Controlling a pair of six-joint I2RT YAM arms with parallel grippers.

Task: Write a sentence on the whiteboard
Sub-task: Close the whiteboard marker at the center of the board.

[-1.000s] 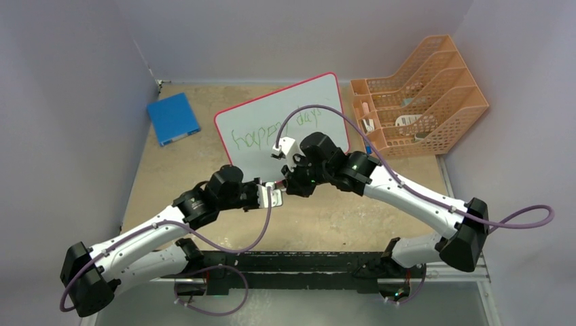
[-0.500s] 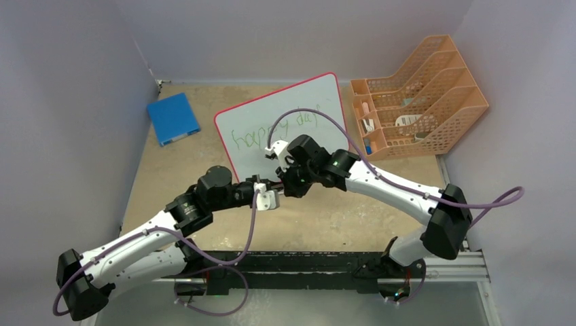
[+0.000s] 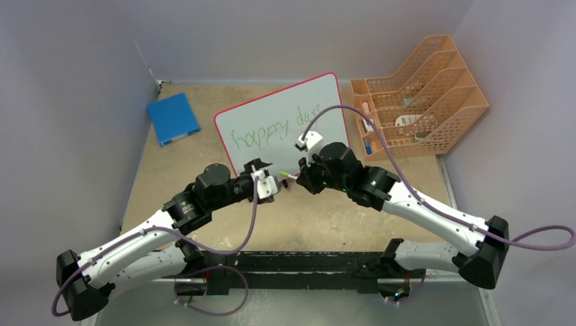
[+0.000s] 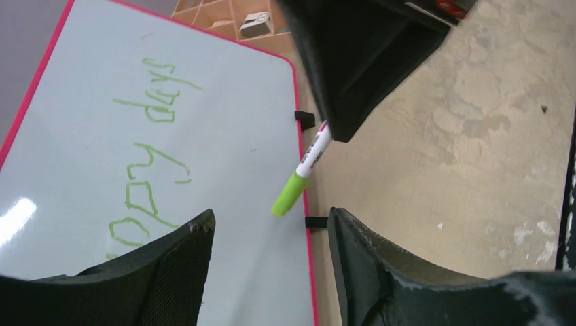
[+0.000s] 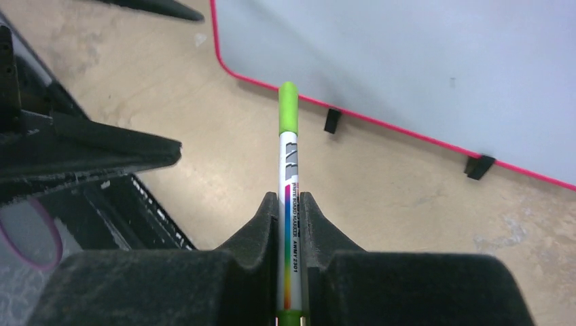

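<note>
Top external view: the large white whiteboard with a thin red rim (image 3: 289,102) sits askew on the beige speckled table (image 3: 170,183), towards its far side. It lies between a blue square pad (image 3: 173,117) on the left and an orange plastic mesh file rack (image 3: 435,88) on the right. The sentence (image 3: 272,130), thin green handwriting reading "happy days", slants up across the white surface. Both arms reach in and meet just in front of the board's near edge.

From the right wrist, the right gripper (image 5: 289,198) is pinched tight on a slim white marker with a lime green cap (image 5: 288,153). The barrel is clamped between the two black fingers and the capped end points out towards the left arm, its tip above the white board just past the red rim and its small black feet.

From the left wrist, the left gripper (image 4: 270,216) stands parted about halfway with nothing in it. The marker's green cap hangs just beyond the gap between its fingers, touching neither of them.
</note>
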